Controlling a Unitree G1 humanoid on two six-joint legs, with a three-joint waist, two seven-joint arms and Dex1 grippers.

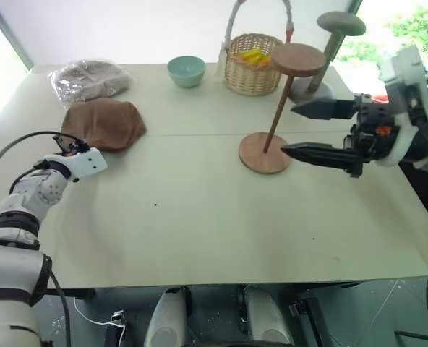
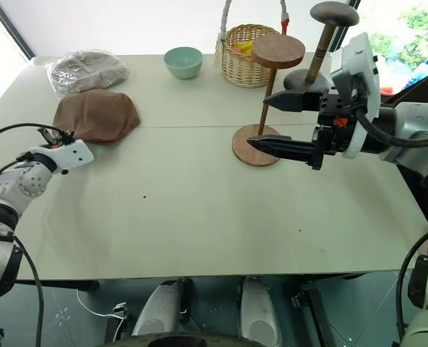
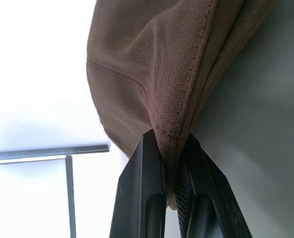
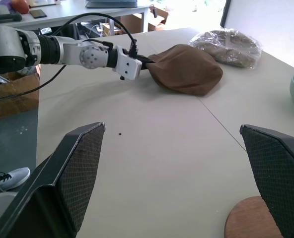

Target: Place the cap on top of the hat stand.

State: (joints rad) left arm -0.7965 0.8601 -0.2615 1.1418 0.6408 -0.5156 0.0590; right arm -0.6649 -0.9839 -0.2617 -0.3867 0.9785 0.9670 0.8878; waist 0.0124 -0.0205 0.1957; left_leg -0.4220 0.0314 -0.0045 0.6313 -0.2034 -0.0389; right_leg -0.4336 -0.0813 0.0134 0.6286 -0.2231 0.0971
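Cap (image 1: 104, 123) lies on the table (image 1: 199, 217), a brown rounded heap, with its near hem caught between the two black fingers (image 3: 142, 198) of the left pincer (image 3: 171, 193). In the left wrist view those fingers are pressed together on the stitched seam, the cloth bunching up from between them. From the right wrist view the left pincer (image 4: 146, 60) meets the cap's edge at table height, the rest of the cap resting just beyond its tips.

Further past the cap from that pincer sits a bag (image 1: 91, 78) of clear plastic with a grey-brown thing inside, touching or nearly touching the cap's far side.

Right pincer (image 1: 301, 130) hangs above the table with its fingers spread wide, one above the other. The stand (image 1: 279, 108) is just beyond its tips: the round base (image 1: 261, 153) sits beside the lower finger, the thin rod leans slightly, and the top disc (image 1: 298, 58) is higher than the upper finger. Whether the tips touch the stand cannot be told.

Beyond the stand from the right pincer are a wicker basket (image 1: 251, 69), a green bowl (image 1: 186, 71) and a grey stand (image 1: 330, 43) with a domed top. The cap is well apart from the right pincer, across the table.
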